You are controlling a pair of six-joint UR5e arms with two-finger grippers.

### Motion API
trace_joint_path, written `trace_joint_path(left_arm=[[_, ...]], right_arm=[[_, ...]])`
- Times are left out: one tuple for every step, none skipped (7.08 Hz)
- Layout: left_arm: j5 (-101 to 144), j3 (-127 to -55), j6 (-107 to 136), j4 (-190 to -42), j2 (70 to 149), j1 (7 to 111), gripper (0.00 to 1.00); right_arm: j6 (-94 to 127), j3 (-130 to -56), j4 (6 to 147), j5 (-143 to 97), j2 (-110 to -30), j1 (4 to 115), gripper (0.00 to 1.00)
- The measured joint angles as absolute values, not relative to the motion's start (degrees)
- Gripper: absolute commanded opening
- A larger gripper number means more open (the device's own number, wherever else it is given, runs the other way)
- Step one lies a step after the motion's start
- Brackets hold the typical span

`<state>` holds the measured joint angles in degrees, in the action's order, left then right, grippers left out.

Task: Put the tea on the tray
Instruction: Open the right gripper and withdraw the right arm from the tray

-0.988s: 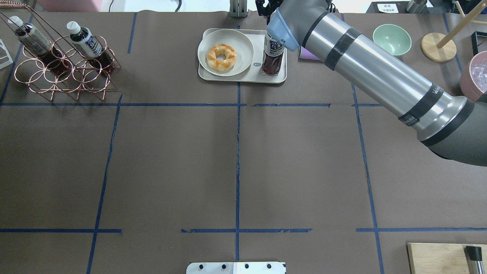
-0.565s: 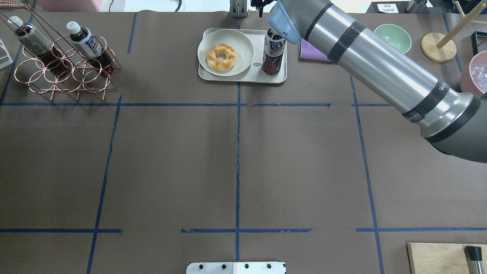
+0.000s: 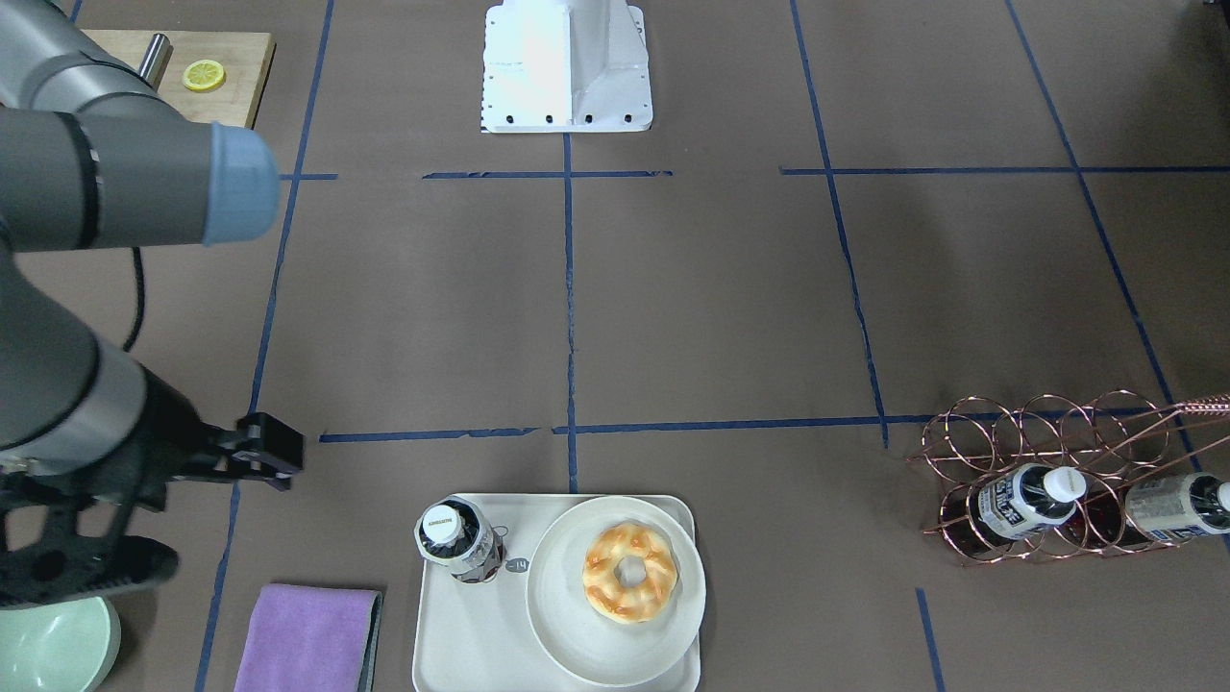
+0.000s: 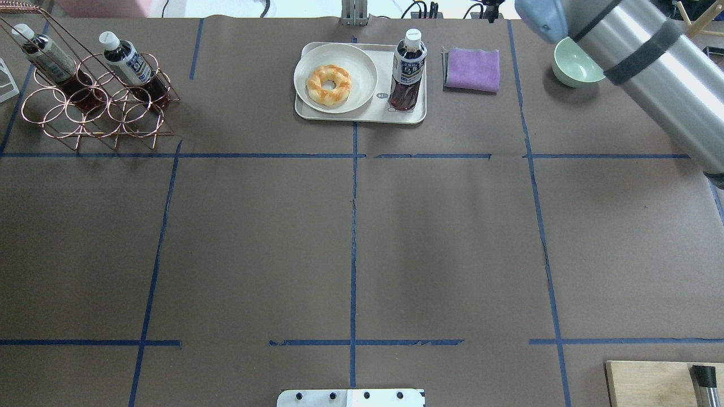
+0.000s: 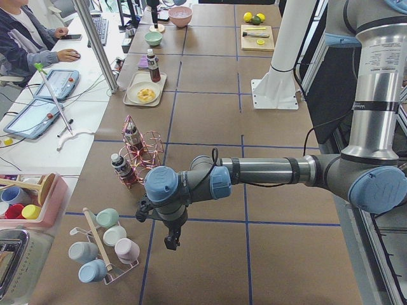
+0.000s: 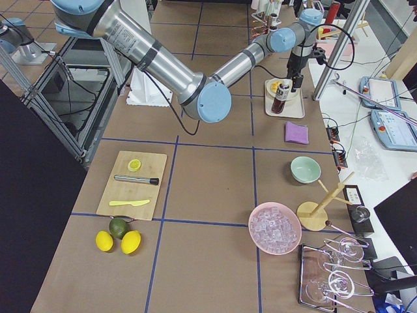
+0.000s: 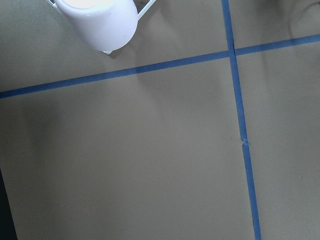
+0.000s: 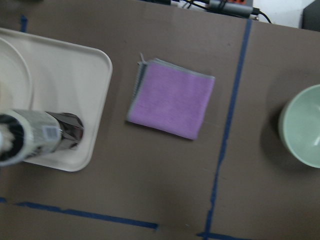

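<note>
My right gripper [image 6: 297,79] hangs above the table; its jaws are wide apart. The tea bottle [image 4: 408,70] stands upright and free on the tray [image 4: 362,115], beside this gripper; its camera looks down on the purple cloth [image 8: 171,105]. The left gripper [image 5: 170,240] is far off; it is open too.

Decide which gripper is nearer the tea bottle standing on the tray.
Right. The right gripper hangs raised just beside the tea bottle, over by the purple cloth. The left gripper is far down the table, past the copper rack, by the mugs.
</note>
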<state>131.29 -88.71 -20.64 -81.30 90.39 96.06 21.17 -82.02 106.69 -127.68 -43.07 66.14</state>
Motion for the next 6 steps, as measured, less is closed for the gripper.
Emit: trace_joint_path(left_arm=[[131.23,-88.53,-20.68,-81.3,90.35,96.07,1.0],[131.17,-88.61,-20.67,-81.27,90.29,96.06,1.0],[131.08,-88.58,-20.72,-81.22,89.99,96.07,1.0],[130.78,-88.61,-20.79,-81.12,89.42,96.07,1.0],[130.42,-88.81,-20.77,-81.02,89.0,96.07,1.0],[130.26,-88.9,-20.76,-80.98,88.68,96.05,1.0]], right_arm=[[13.4,-88.14,108.45,-127.76,-50.75,68.74,1.0],[5.04,-92.54,108.9,-127.78,-58.54,71.43,1.0],[-3.49,-95.48,108.82,-127.75,-66.27,74.23,1.0],[-11.19,-97.07,108.47,-127.61,-73.59,77.43,1.0],[-16.4,-97.74,107.27,-127.52,-80.33,80.77,1.0],[-18.78,-97.9,104.95,-128.19,-86.46,84.05,1.0]])
